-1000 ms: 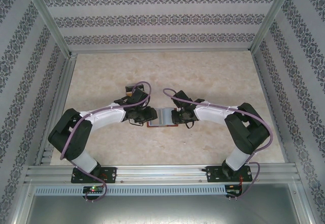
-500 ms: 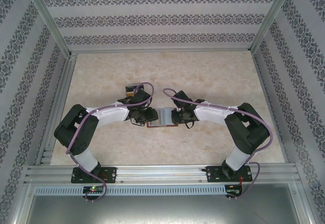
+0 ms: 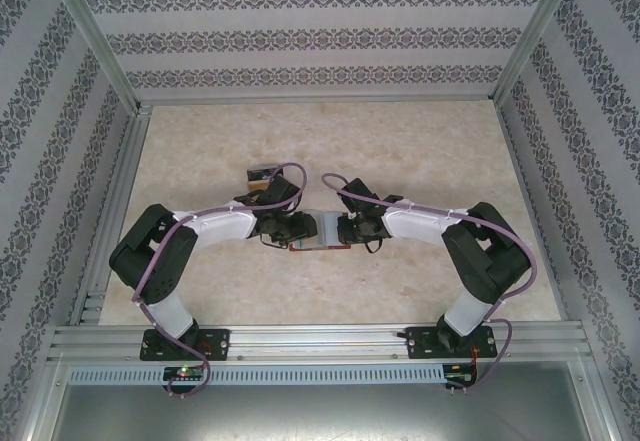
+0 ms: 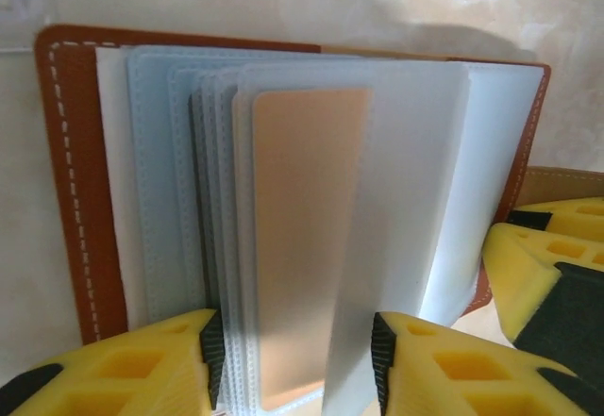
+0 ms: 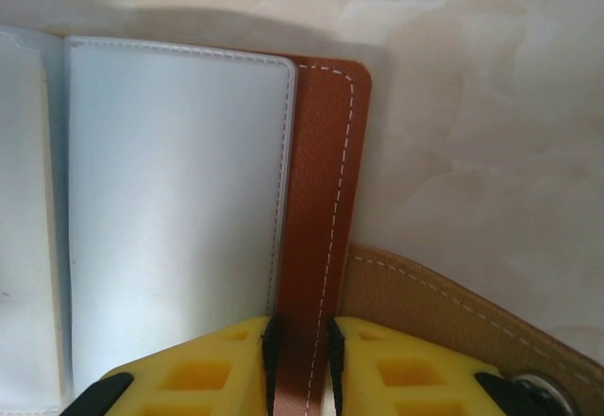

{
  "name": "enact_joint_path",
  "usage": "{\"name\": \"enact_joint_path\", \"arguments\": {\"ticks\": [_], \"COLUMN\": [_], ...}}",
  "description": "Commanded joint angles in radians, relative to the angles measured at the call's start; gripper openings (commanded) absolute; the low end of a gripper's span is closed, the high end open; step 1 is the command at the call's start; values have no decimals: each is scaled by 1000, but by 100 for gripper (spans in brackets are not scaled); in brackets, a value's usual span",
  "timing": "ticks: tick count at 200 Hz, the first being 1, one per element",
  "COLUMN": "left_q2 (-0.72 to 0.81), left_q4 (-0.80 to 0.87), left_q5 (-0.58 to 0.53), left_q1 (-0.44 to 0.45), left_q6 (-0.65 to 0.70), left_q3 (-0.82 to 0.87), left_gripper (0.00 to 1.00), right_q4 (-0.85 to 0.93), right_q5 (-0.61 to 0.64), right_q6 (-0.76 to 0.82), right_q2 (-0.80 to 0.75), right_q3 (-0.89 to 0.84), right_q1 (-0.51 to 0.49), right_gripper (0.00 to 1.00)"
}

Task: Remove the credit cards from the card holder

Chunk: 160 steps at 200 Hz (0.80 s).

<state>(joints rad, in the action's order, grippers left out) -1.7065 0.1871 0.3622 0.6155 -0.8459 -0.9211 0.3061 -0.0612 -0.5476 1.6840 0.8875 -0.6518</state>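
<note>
**Card holder open btw the two tools, cards inside**

The card holder (image 3: 320, 233) lay spread open on the tabletop (image 3: 420, 151), approx mid-width and nearer the arm bases than the far wall. Its brown cover was down and the bluish inside up. The credit cards (image 4: 175, 199) were all inside it, a fanned stack of light blue-grey leaves w/ stitched-looking edges. A peach panel (image 4: 307, 246) showed on the leaf nearest the left wrist cam. In the right wrist view one pale leaf lay flat on the cover, w/ white stitching along the brown edge. The side tab (image 5: 444, 312) stuck out to the right, a metal snap (image 5: 545, 395) at its end.

A small box (image 3: 258, 173) sat on the tabletop beyond the left wrist, apart from the holder and part-hidden by the purple cable (image 3: 290, 176).

Both arms reached inward w/ elbows out and forearms low, so the tools faced each other across the holder. The left tool (image 3: 302, 229) was at the holder's left side, fingers part-open w/ the fanned leaves btw the pads. I couldn't tell if they pressed the leaves or only flanked them. The right tool (image 3: 341, 230) was nearly closed, pinching the brown cover edge just beside the tab. Its yellow fingers also showed at the right of the left wrist view.
</note>
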Motion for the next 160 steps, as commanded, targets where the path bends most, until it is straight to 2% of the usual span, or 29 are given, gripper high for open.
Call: {"name": "enact_joint_path", "arguments": {"ticks": [1, 16, 30, 47, 102, 108, 160], "left_q2": [-25, -23, -22, -22, -2, 7, 64], "left_q4": [-60, -61, -59, -62, -63, -56, -12], "left_q5": [42, 45, 45, 50, 52, 48, 51], "left_q1": [21, 21, 21, 21, 21, 21, 20], "left_q6": [5, 8, 11, 16, 26, 29, 71], "left_q3": [-14, -13, -15, -15, -15, -18, -43], "left_gripper": [53, 59, 76, 85, 96, 100, 99], "right_q4": [14, 15, 15, 14, 11, 11, 5], "right_q5": [-26, -28, -29, -31, -38, -40, -48], "right_q6": [-11, -11, -11, -12, -17, -17, -23], "right_q2": [43, 46, 48, 51, 51, 51, 45], "right_q3": [-9, -9, -7, -7, -2, -4, -4], "right_q1": [-11, -12, -11, -12, -8, -7, 2], "right_gripper": [26, 26, 26, 26, 27, 28, 33]}}
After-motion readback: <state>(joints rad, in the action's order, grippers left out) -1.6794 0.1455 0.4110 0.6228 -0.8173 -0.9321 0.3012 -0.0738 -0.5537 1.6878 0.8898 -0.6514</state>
